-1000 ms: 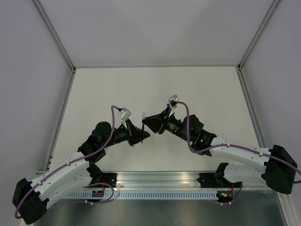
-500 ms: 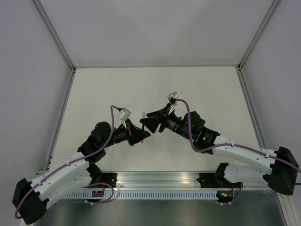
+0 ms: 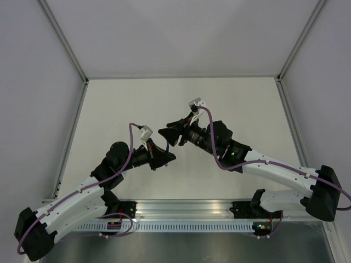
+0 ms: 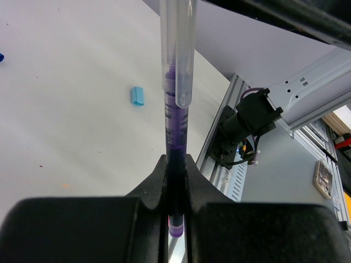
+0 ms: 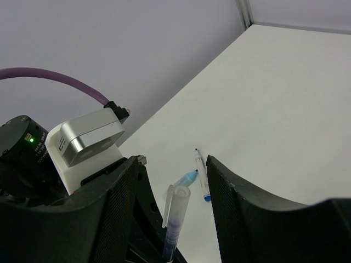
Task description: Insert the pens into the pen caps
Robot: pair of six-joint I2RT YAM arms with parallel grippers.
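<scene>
My left gripper (image 4: 175, 164) is shut on a dark purple-blue pen (image 4: 174, 131) that stands up out of the jaws, with a clear clipped cap (image 4: 179, 49) over its upper end. My right gripper (image 5: 174, 181) is open, and its fingers (image 5: 123, 208) stand either side of that capped pen (image 5: 176, 216) without touching it. In the top view the two grippers (image 3: 166, 155) (image 3: 163, 133) meet at mid-table. A white-barrelled pen (image 5: 201, 175) lies on the table beyond, beside a light blue black-tipped piece (image 5: 187, 178). A light blue pen cap (image 4: 137, 96) lies flat on the table.
The white table (image 3: 230, 104) is walled by pale panels with aluminium posts. The metal rail with both arm bases (image 3: 192, 211) runs along the near edge. A small dark blue bit (image 4: 1, 57) shows at the left edge of the left wrist view.
The right gripper has opened and its arm has swung left and a little farther from the bases. The left arm has kept still with the pen in its jaws.
</scene>
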